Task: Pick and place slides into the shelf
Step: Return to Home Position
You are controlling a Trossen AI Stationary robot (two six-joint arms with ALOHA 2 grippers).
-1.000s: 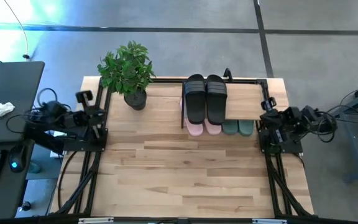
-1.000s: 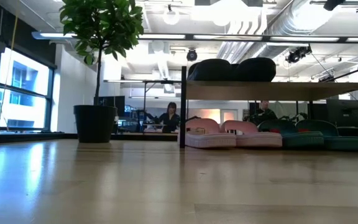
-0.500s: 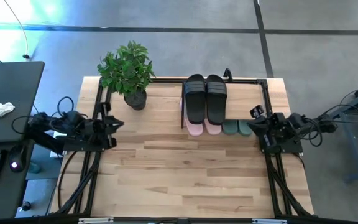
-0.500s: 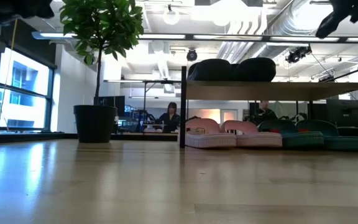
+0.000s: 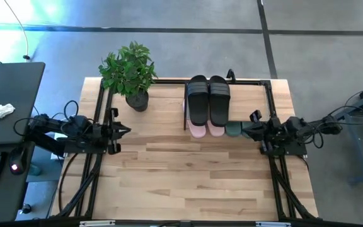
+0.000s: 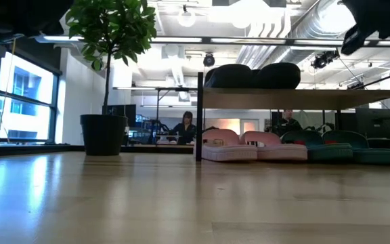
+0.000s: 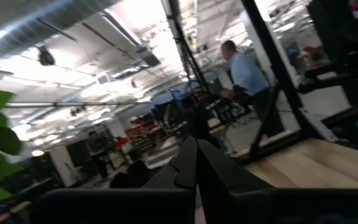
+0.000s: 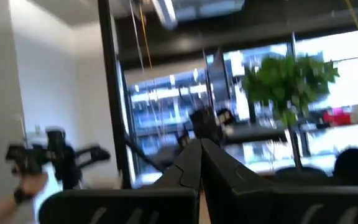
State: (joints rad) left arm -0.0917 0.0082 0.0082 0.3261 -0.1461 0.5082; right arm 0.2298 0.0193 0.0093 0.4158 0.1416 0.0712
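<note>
Two black slides (image 5: 208, 101) lie side by side on the shelf's light-wood top (image 5: 251, 104); they also show in the low view (image 6: 252, 74). Under the top, on the table, stand two pale pink slides (image 6: 252, 146) and two dark green slides (image 6: 344, 148). From above, the pink toes (image 5: 207, 130) and both green toes (image 5: 233, 129) stick out at the shelf's near edge. My right gripper (image 5: 247, 130) is shut, high over the green slides, pointing left. My left gripper (image 5: 125, 131) is shut and empty at the table's left side, pointing right.
A potted plant (image 5: 131, 75) stands at the table's far left, beside the shelf. Black frame rails (image 5: 99, 113) run along both table sides. A desk with a keyboard and mouse (image 5: 11, 126) stands left of the table. People show in the room behind (image 6: 185, 125).
Both arms have swung out from their resting poses. My left gripper has turned slightly and come down, and has gone toward the table's middle and near edge. My right gripper has likewise turned slightly and come down, and has gone over the green slides.
</note>
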